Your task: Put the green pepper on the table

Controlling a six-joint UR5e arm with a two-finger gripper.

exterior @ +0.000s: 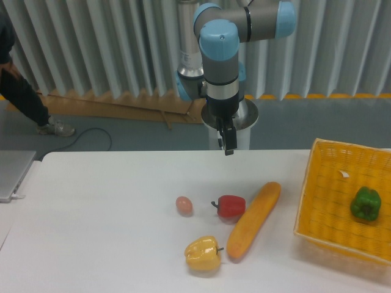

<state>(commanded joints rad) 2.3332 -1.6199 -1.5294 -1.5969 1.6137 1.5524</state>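
Observation:
The green pepper [365,204] lies inside the yellow woven basket [324,201] at the right edge of the white table [98,213]. My gripper [229,149] hangs pointing down above the table's back edge, near the middle, far left of the pepper and well above the tabletop. It holds nothing. I see its fingers edge-on as one narrow dark shape, so the gap between them does not show.
A red pepper [231,206], a long orange vegetable [255,218], a yellow pepper [203,254] and a small pinkish egg-like item [184,205] lie mid-table below the gripper. A laptop corner [12,174] sits at the far left. A person's leg [24,101] shows behind.

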